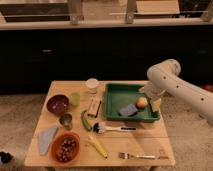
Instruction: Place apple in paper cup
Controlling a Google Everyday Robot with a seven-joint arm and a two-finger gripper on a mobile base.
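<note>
The small orange-yellow apple (142, 102) sat at the right end of the green plastic tray (113, 89). The robot's gripper (152, 101) hung just right of it, jaws spread, holding nothing. The short white paper cup (92, 85) stood further left, beyond the tray.

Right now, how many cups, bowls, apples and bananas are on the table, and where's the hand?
cups: 3, paper cup, green cup, metal cup
bowls: 2, maroon bowl, orange bowl
apple: 1
banana: 1
total: 7
The hand is beside the apple, over the green tray.
</note>
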